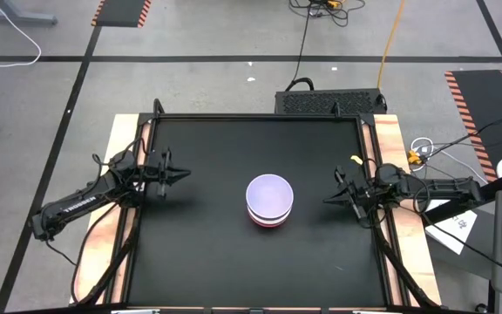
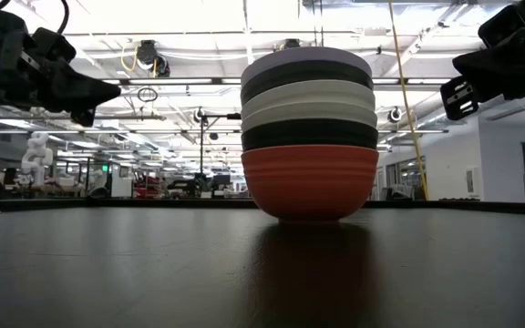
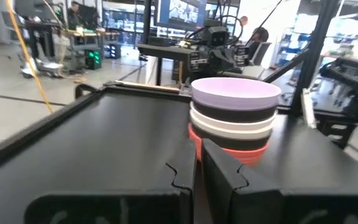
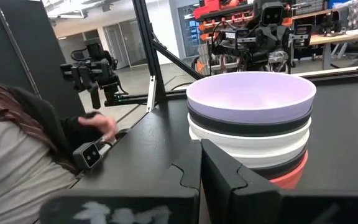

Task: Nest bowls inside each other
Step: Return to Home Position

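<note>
High view first: the stack of bowls (image 1: 269, 201) sits in the middle of the black table (image 1: 207, 262), lavender bowl (image 1: 269, 192) on top, and both arms are out wide. The left gripper (image 1: 185, 173) hovers well apart from the stack on its left side, pointing in towards it. The right gripper (image 1: 328, 200) hangs on the opposite side, a little nearer the stack but clear of it, nothing touching.

Down to the low view, and here's the order from the table up: red bowl (image 2: 309, 187) at the base, lower black bowl (image 2: 310, 135), two white bowls (image 2: 310, 105), upper black bowl (image 2: 303, 78), then the lavender one crowning it. All nested, the stack upright, with a dark gripper high on either side, about level with its top.

Left wrist view: that arm's fingers (image 3: 182, 171) are pressed together with nothing between them, the stack ahead. Right wrist view, same story: fingers (image 4: 229, 177) closed on nothing, the stack just in front, and a person's hand (image 4: 95, 127) shows off by the table's edge.

Any writing? A sheet of paper (image 1: 454, 225) beside the table, by the right arm, carries dark print, too small to read.
</note>
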`<action>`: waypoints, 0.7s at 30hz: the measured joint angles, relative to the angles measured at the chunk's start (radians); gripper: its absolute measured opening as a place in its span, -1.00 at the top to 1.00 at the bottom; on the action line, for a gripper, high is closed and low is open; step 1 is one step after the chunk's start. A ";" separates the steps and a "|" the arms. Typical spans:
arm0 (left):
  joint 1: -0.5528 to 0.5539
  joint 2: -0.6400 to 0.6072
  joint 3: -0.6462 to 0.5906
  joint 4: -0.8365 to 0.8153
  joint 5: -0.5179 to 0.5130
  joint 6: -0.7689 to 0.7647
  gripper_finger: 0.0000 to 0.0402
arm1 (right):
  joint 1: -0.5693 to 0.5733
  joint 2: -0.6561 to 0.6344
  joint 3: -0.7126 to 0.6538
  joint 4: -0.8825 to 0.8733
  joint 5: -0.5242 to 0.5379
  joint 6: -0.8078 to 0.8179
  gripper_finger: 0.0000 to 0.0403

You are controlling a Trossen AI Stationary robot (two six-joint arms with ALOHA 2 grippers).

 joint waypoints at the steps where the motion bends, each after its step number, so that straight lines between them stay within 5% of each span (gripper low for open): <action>1: 0.000 0.000 0.000 0.001 -0.008 0.013 0.87 | 0.000 0.000 0.000 0.000 0.000 0.000 1.00; 21: 0.000 0.000 0.000 0.003 -0.018 0.010 0.87 | 0.000 0.000 0.000 0.000 0.000 0.000 1.00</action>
